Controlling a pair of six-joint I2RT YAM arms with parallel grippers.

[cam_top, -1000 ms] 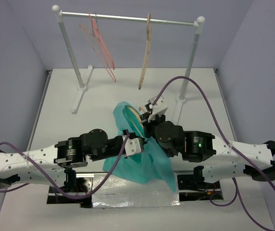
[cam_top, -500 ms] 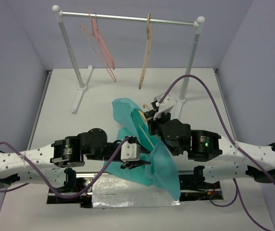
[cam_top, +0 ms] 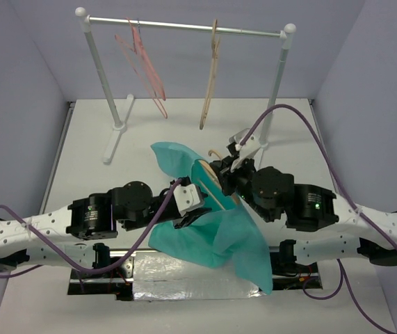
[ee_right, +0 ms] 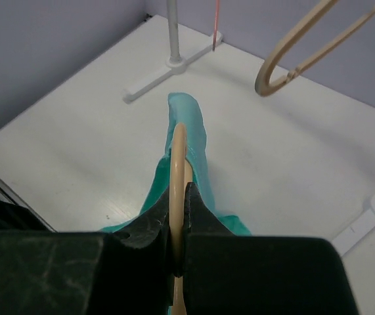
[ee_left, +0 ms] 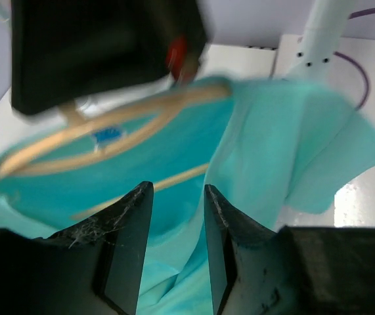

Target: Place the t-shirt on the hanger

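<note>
Right gripper (ee_right: pixel 180 191) clamps hanger (ee_right: pixel 178 151) above the table. Left gripper (ee_left: pixel 177 190) is parted, empty, beside t-shirt (cam_top: pixel 208 233) draped over hanger. Cloth looks soft, light; pinch the hem.

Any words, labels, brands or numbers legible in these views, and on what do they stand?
No text can be read in any view.
Small blue patch at the pale cream-beige curved hanger: possibly a label, too blurred to read.
Teal-green cloth t-shirt: no print visible.
</note>
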